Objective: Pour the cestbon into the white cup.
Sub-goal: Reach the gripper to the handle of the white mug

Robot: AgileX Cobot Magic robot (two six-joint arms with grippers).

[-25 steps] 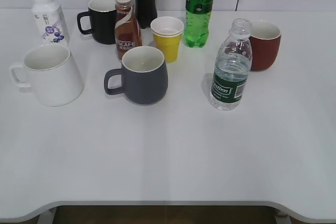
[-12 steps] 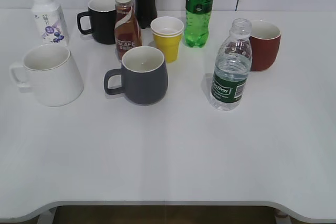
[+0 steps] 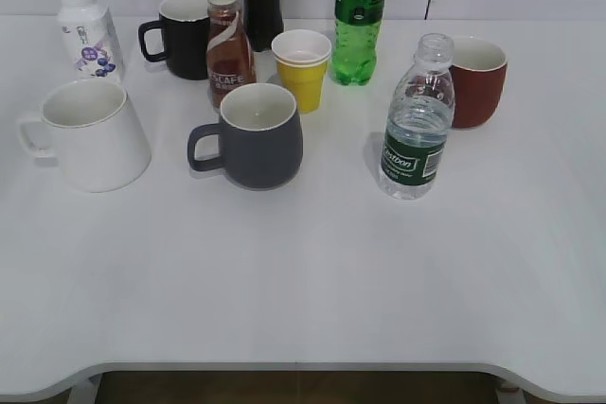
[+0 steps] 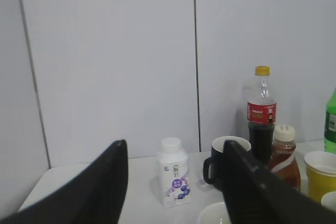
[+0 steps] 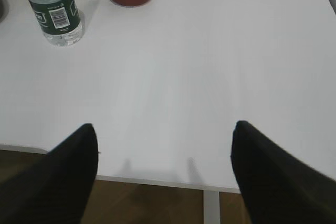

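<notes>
Although both arms are missing from the exterior view, each wrist view shows its own dark fingers. The left gripper (image 4: 176, 182) stands wide apart and holds nothing, up near the table's front left part. The right gripper (image 5: 165, 174) is also spread wide and empty, over the table (image 3: 312, 281) near its front edge. The cestbon (image 3: 417, 120) stands upright without cap, partly filled with water, just beside the red mug (image 3: 476, 80). The white cup (image 3: 90, 134) stands far left; its inside looks empty.
</notes>
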